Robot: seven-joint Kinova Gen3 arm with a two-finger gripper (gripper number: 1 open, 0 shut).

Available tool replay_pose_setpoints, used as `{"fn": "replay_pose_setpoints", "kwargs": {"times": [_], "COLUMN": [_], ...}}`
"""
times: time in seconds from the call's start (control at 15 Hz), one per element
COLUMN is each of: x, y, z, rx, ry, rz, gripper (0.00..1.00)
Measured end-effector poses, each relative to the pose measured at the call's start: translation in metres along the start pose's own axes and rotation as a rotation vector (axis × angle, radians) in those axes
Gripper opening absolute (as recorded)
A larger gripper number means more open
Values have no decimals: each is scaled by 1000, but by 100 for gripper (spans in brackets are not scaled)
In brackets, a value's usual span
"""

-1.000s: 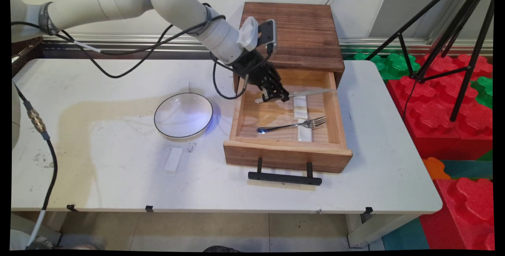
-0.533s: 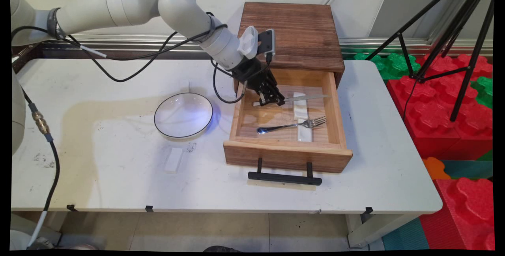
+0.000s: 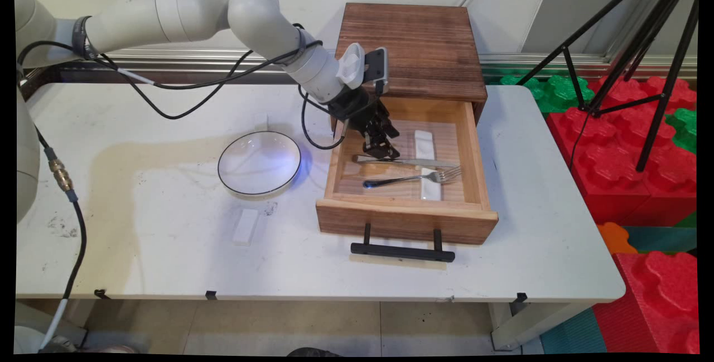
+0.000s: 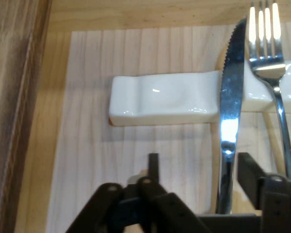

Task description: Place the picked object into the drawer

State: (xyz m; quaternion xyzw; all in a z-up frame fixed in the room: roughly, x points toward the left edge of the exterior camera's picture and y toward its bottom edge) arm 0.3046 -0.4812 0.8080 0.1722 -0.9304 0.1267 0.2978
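Note:
My gripper (image 3: 382, 153) reaches down into the open wooden drawer (image 3: 472, 150), and its fingers stand open. A silver knife (image 3: 410, 162) lies flat on the drawer floor just under it. In the hand view the knife (image 4: 230, 107) runs up between the two fingers, close to the right fingertip (image 4: 248, 170), and nothing is clamped in the gripper (image 4: 200, 166). Its blade crosses the end of a white rest (image 4: 162, 104). A silver fork (image 3: 415, 177) lies beside the knife, its tines (image 4: 265, 29) over a second white rest (image 3: 430, 188).
The drawer belongs to a dark wooden cabinet (image 3: 413, 44) at the table's back. A white bowl with a dark rim (image 3: 259, 162) sits left of the drawer, and a third white rest (image 3: 245, 226) lies in front of it. A black tripod (image 3: 630, 44) and red foam blocks (image 3: 641, 144) stand to the right.
The gripper carried the knife down and toward the drawer's near side, then opened. The knife now lies on the drawer floor next to the fork.

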Motion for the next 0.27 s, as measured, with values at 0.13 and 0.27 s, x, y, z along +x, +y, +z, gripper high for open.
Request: {"fn": "replay_pose_setpoints", "kwargs": {"times": [0.13,0.27], "x": [0,2], "y": [0,1], "z": [-1,-4], "rx": [1,2], "ry": [2,8], "rz": [1,-1], "gripper": [100,100]}}
